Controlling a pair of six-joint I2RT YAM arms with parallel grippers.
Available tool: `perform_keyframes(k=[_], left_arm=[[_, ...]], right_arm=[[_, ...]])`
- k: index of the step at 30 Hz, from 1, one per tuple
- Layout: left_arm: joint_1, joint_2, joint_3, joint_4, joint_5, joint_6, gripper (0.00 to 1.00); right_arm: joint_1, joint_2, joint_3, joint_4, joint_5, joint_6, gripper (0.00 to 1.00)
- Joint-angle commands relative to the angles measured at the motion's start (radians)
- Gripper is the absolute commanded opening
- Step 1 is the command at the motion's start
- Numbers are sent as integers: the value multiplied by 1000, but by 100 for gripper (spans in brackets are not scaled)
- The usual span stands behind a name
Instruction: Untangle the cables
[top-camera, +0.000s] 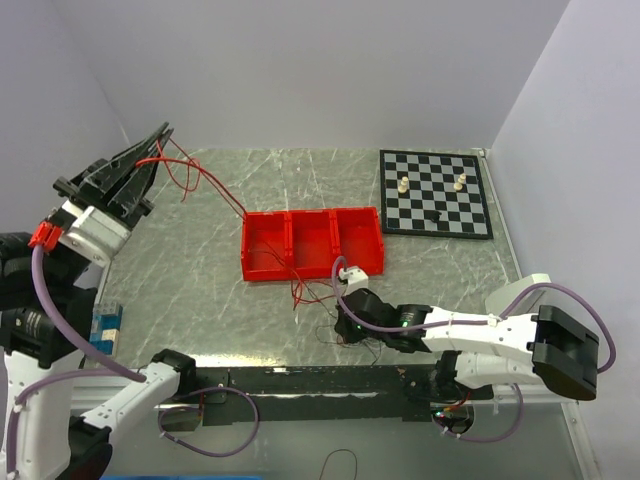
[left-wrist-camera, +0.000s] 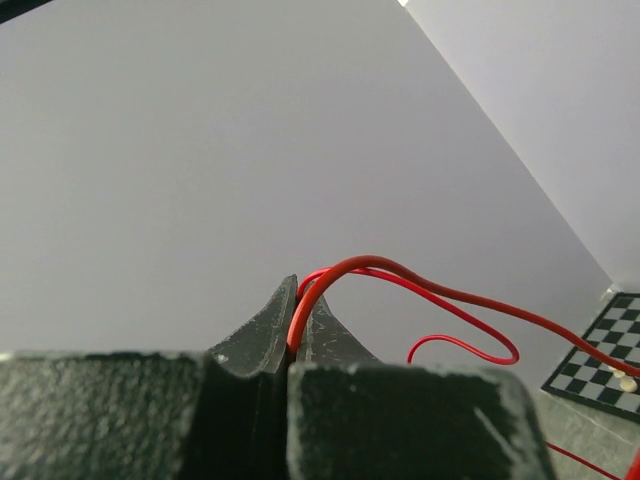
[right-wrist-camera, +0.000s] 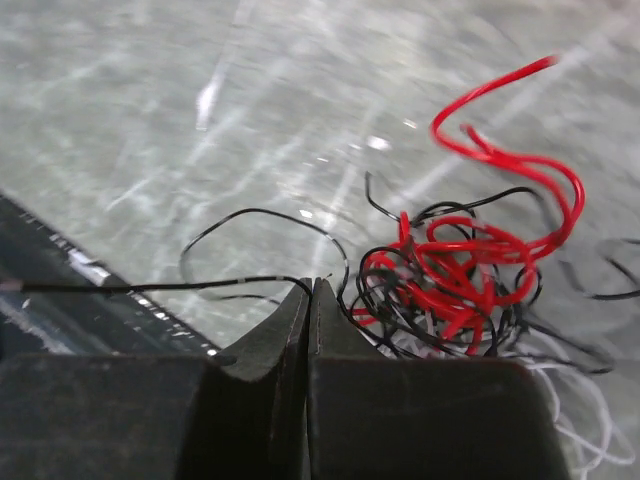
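Red, black and white cables (right-wrist-camera: 450, 270), surely limp and light, lie knotted on the bench (top-camera: 200, 230) at the shut right jaws, one red strand (left-wrist-camera: 355, 262) clamped high in the left jaws; probably best pinched near a free end.

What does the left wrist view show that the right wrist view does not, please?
Only left wrist: the left gripper shut on a red cable looping before a plain wall, with a chessboard corner. Only right wrist: the right gripper shut on a black cable beside the tangle of red, black and white. Both: shut jaws and red cable.
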Motion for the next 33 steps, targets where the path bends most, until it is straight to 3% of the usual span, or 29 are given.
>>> perform_keyframes(k=[1,15,20,25,28,33], left_arm=[[5,22,63,183,-96,-8,1],[5,139,229,447,-214,3,1],[5,154,263,357,-171,9,1],[5,143,201,465,-201,28,1],[5,177,203,643,-275,83,1],[5,272,377,627,-332,118,1]], right_arm=[[7,18,20,-183,82,91,0],[7,119,16,-190,54,139,0],[7,104,13,-200,63,141,0],[7,99,-3,-203,65,164,0],[7,113,-7,-200,51,167,0],[9,157,19,-210,40,154,0]])
